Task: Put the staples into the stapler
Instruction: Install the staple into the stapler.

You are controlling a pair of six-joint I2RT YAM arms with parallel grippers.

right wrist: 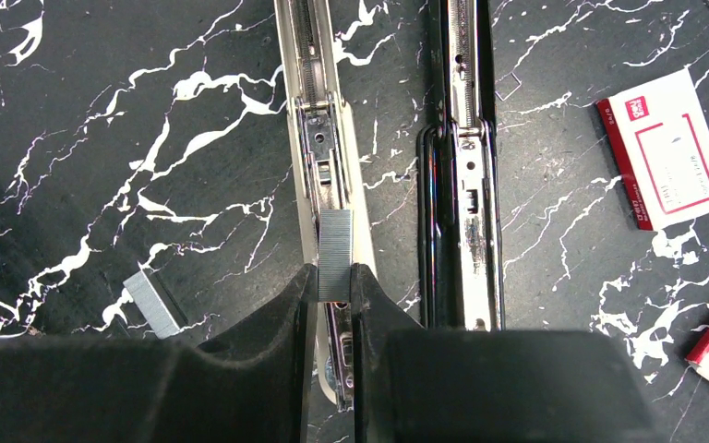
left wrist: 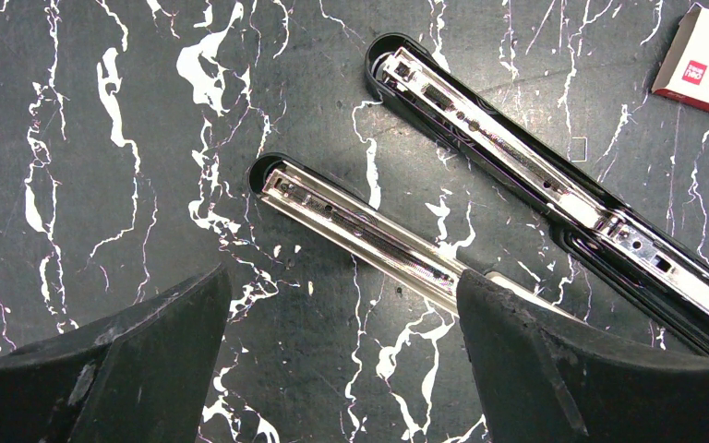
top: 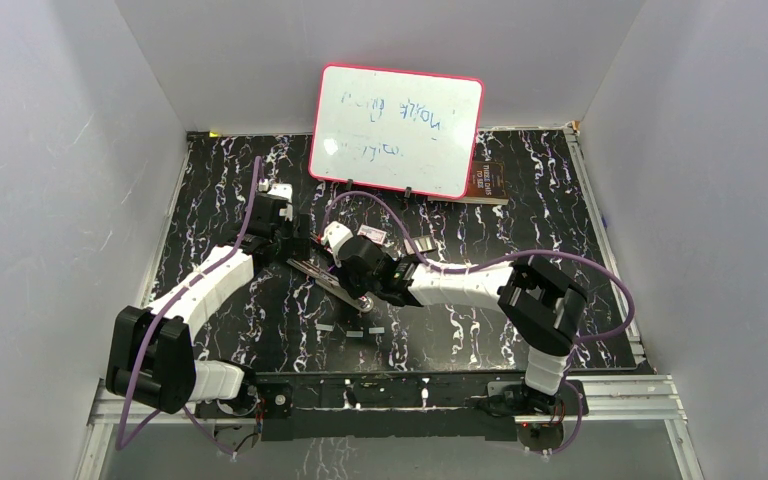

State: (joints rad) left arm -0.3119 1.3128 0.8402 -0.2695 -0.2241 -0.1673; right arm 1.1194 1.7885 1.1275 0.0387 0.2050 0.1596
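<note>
Right wrist view: my right gripper (right wrist: 335,274) is closest to me. Its two black fingers (right wrist: 277,323) are squeezed tight on a short strip of staples (right wrist: 335,245).
Held strip: it sits right over the shiny metal rail (right wrist: 318,120) of the stapler (right wrist: 462,175). I cannot tell if it touches the rail.
Loose strip: one more grey loose strip (right wrist: 152,303) lies flat on the black marble table (right wrist: 102,138), just left of my right fingers.
Stapler: it lies wide open on the table. This cream stapler and a black one are side by side, a little apart.
Left gripper: my left gripper (left wrist: 342,280) hangs over the far end of the stapler. Its fingers are spread wide and hold nothing. The tip of the cream stapler shows between them.
White box: a small white box (right wrist: 669,161) with a red label lies flat on the table, near the black stapler.
Whiteboard: a whiteboard (top: 397,130) with a pink rim stands at the far back of the table. I cannot read the faint writing on it.
</note>
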